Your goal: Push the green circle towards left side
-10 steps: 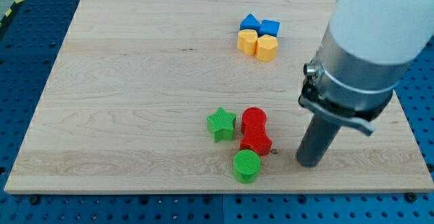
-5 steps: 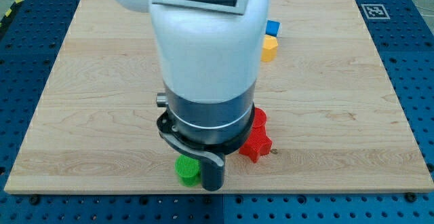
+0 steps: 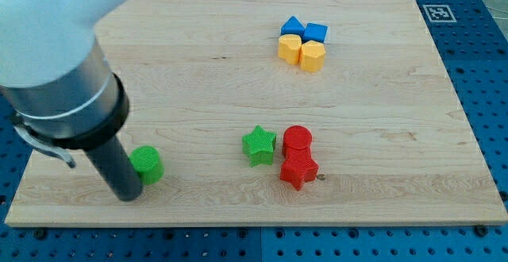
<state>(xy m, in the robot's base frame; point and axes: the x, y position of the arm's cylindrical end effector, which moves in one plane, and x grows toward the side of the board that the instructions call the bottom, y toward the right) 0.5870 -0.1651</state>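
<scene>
The green circle [image 3: 148, 164] lies near the board's lower left part. My tip [image 3: 127, 195] rests on the board just left of and below it, touching its left side or nearly so. The dark rod and the grey and white arm above it fill the view's upper left.
A green star [image 3: 259, 144] sits at the lower middle, with a red circle [image 3: 298, 140] and a red star [image 3: 298, 170] just to its right. Two blue blocks [image 3: 304, 29] and two yellow blocks [image 3: 302, 52] cluster at the upper right. The wooden board [image 3: 198, 79] ends near the bottom.
The arm swept from the right side across to the left. The green circle moved from beside the red star to the lower left part of the board.
</scene>
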